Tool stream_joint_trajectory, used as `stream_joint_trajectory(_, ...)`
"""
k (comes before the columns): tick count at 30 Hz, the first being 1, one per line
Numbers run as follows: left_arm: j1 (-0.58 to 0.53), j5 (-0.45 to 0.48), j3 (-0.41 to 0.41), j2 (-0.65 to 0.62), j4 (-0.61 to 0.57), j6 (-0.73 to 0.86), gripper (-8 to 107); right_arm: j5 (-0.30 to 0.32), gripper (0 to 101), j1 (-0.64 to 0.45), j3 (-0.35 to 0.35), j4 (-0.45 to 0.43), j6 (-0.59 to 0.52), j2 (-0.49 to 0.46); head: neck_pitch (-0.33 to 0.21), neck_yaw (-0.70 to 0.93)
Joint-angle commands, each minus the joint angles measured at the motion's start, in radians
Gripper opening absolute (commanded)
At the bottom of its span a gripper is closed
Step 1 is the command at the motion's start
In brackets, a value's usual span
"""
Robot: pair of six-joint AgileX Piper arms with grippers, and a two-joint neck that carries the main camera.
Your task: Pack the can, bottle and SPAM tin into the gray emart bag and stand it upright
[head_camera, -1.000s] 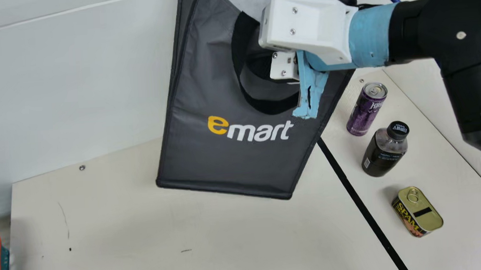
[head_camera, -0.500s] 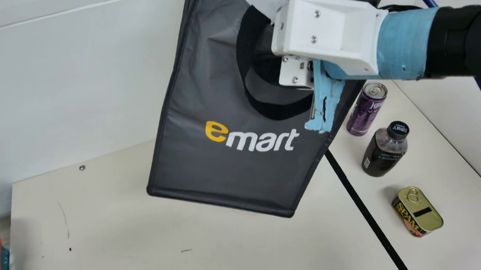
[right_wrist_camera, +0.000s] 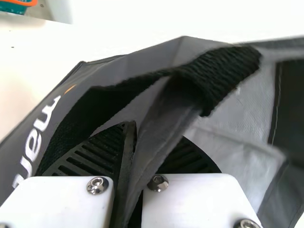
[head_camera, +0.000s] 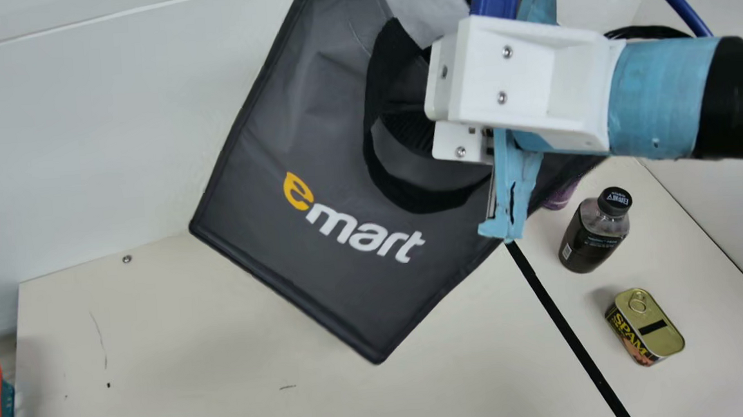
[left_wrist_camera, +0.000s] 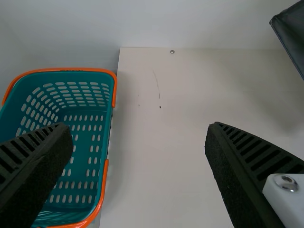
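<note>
In the main view my right pincer (head_camera: 408, 121) reads as a gripper against the gray emart bag (head_camera: 344, 281), far and central, but the main view leaves me unsure of its grip; the right wrist view settles it: I have the fabric of the bag's mouth pinched between my two ribbed fingers (right_wrist_camera: 97, 154), beside the looped black strap (right_wrist_camera: 218, 76), with the pale lining (right_wrist_camera: 237, 166) opening to view. The main view gives me the bag's tilt, one bottom corner pointing near. There, on the right, the purple can (head_camera: 561, 198) peeks out from behind the bag, the dark bottle (head_camera: 592, 237) stands nearer, and the SPAM tin (head_camera: 651, 330) sits nearest, ring-pull up. In the left wrist view my left pincer (left_wrist_camera: 137, 128) is wide apart, with the teal basket (left_wrist_camera: 71, 70) showing its slotted inside
</note>
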Motion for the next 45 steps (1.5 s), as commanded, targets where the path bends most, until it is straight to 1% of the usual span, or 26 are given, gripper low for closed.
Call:
stream_joint_trajectory(1,0.0,0.0,0.0,0.0,0.0,0.0,90,0.0,0,0.013,0.012,-0.01,0.0,-0.01,-0.023,-0.002)
stream_joint_trajectory(6,0.0,0.0,0.0,0.0,0.0,0.0,90,0.0,0,0.052,0.052,-0.043,-0.005,-0.036,-0.023,-0.002)
stream_joint_trajectory(11,0.0,0.0,0.0,0.0,0.0,0.0,90,0.0,0,0.068,0.083,-0.07,-0.023,-0.052,-0.023,-0.002)
stream_joint_trajectory(17,0.0,0.0,0.0,0.0,0.0,0.0,90,0.0,0,0.056,0.097,-0.075,-0.053,-0.054,-0.023,-0.002)
stream_joint_trajectory(26,0.0,0.0,0.0,0.0,0.0,0.0,90,0.0,0,0.084,0.17,-0.087,-0.077,-0.084,-0.023,-0.002)
stream_joint_trajectory(35,0.0,0.0,0.0,0.0,0.0,0.0,90,0.0,0,0.143,0.255,-0.099,-0.055,-0.116,-0.023,-0.002)
stream_joint_trajectory(45,0.0,0.0,0.0,0.0,0.0,0.0,90,0.0,0,0.219,0.336,-0.107,0.005,-0.147,-0.023,-0.002)
